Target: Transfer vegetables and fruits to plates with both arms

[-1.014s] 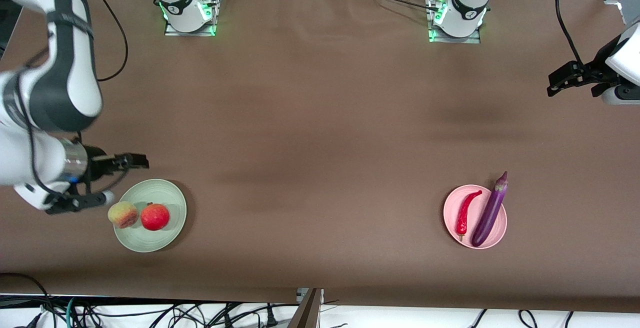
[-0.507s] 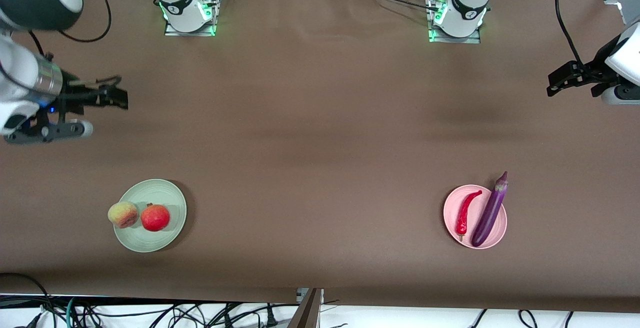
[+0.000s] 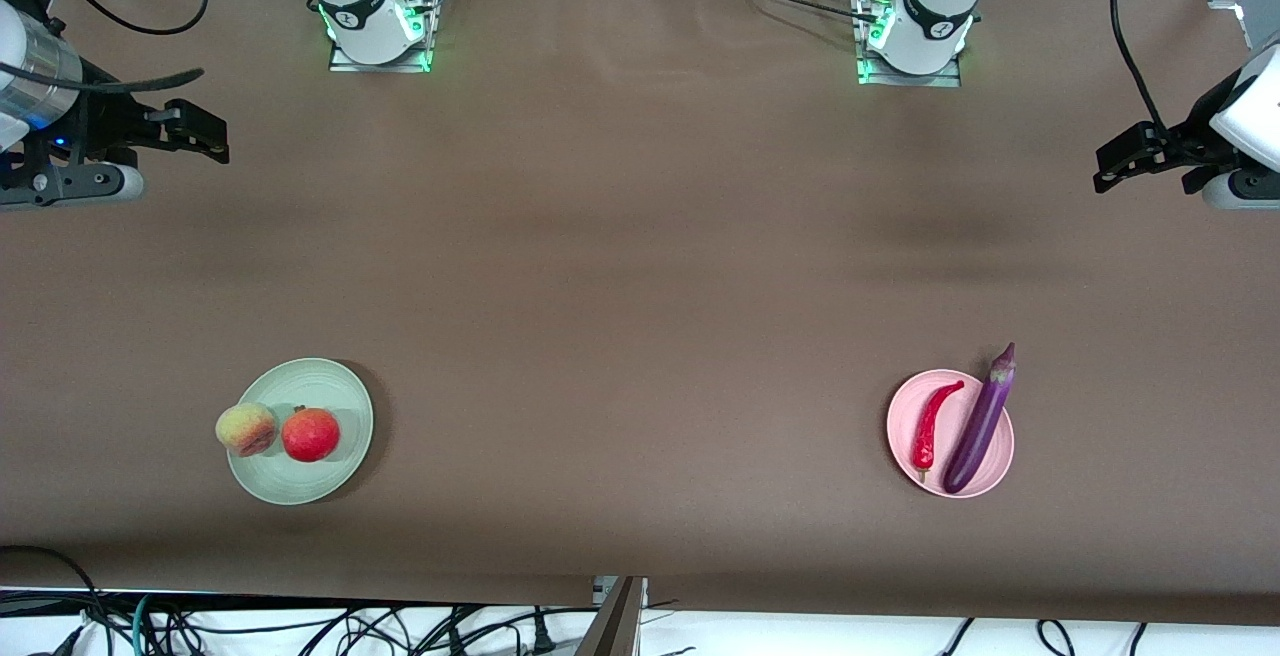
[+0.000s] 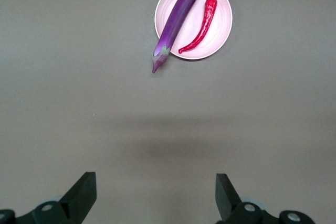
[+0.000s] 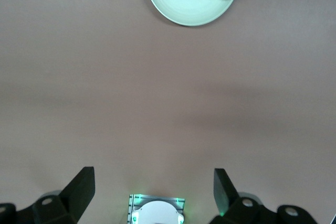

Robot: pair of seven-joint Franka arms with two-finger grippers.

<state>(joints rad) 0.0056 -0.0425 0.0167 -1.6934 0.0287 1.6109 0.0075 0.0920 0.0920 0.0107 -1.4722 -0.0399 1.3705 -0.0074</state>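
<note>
The mint green plate holds the peach and the red pomegranate-like fruit. The pink plate holds the red chili and the purple eggplant, whose stem end overhangs the rim. My right gripper is open and empty, high over the table at the right arm's end. My left gripper is open and empty, high over the left arm's end. The left wrist view shows the pink plate, eggplant and chili. The right wrist view shows the green plate with both fruits.
The brown table cloth covers the whole table. The two arm bases stand at the edge farthest from the front camera, the right arm's base and the left arm's base. Cables hang along the edge nearest the front camera.
My right gripper has risen from beside the green plate and drawn back toward the right arm's end, empty. The left arm has not moved. Fruits and vegetables stay on their plates.
</note>
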